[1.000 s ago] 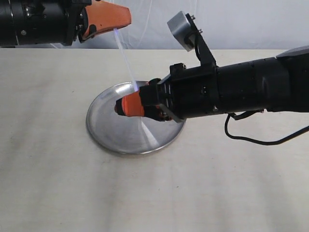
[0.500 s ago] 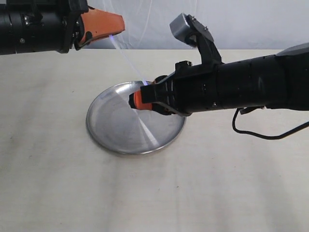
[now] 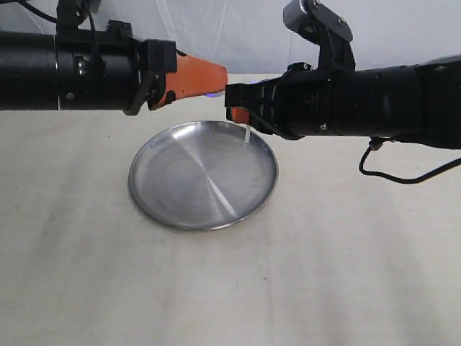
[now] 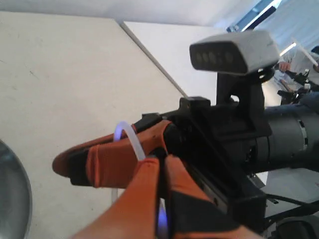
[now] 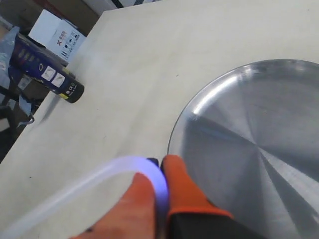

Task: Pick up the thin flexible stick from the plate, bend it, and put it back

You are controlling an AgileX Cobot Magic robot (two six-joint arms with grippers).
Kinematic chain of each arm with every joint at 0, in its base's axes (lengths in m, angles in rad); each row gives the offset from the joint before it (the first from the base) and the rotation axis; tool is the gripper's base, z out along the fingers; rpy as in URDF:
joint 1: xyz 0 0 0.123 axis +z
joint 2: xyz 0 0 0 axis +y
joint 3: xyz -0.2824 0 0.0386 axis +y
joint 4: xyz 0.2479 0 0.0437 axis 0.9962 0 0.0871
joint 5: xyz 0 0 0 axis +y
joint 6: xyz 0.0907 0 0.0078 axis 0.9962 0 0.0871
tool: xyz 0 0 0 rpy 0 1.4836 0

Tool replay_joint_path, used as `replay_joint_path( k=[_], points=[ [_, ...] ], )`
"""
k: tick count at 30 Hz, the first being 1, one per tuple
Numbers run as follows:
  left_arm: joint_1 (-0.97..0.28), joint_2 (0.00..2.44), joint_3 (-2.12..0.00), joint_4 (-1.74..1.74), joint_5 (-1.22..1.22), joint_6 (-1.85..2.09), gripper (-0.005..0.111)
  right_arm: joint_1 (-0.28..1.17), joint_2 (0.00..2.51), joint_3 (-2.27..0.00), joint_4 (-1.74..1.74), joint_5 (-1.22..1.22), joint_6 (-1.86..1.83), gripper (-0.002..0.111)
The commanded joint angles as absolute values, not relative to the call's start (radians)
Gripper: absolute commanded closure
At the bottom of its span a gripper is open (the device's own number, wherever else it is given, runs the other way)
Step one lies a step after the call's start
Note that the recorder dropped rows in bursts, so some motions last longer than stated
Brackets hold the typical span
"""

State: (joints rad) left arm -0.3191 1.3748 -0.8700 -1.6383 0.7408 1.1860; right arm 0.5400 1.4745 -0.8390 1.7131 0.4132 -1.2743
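Both grippers hold the thin flexible stick (image 3: pixel 248 134) in the air above the far rim of the plate (image 3: pixel 180 180). My left gripper (image 3: pixel 220 76) and my right gripper (image 3: pixel 236 112) meet almost tip to tip. Between them the pale, bluish stick (image 4: pixel 132 140) is bent into a tight arc. In the left wrist view my left gripper (image 4: pixel 160 160) is shut on one end. My right gripper (image 5: pixel 158 167), seen from the right wrist, is shut on the other end of the stick (image 5: pixel 114 169), which curls away from it. A short end hangs below the right fingers. The steel plate (image 5: pixel 259 124) holds nothing.
The plate lies on a pale beige table (image 3: pixel 324 274). Off the table's edge, in the right wrist view, stand a white box (image 5: pixel 52 32) and a dark blue cylinder (image 5: pixel 45 74). The right arm's cable (image 3: pixel 403 176) hangs over the table at the right.
The right gripper has moved toward the far rim of the plate and the left gripper has moved right toward it. The stick, slanting and nearly straight before, is now bent into a tight arc between them.
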Motion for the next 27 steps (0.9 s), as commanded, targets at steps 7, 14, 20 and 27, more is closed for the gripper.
replay_joint_path(
  k=[7, 14, 20, 27],
  points=[
    [-0.330, 1.396, -0.855, -1.550, 0.599, 1.187, 0.107, 0.549, 1.451, -0.864, 1.744, 0.524, -1.282, 0.109],
    [-0.330, 1.396, -0.855, -1.512, 0.605, 1.185, 0.107, 0.549, 1.451, -0.864, 1.744, 0.524, -1.279, 0.109],
    [-0.330, 1.396, -0.855, -1.508, 0.628, 1.185, 0.107, 0.549, 1.451, -0.864, 1.744, 0.530, -1.261, 0.109],
    [-0.332, 1.424, -0.855, -1.488, 0.687, 1.185, 0.107, 0.549, 1.451, -0.869, 1.744, 0.526, -1.231, 0.109]
  ],
)
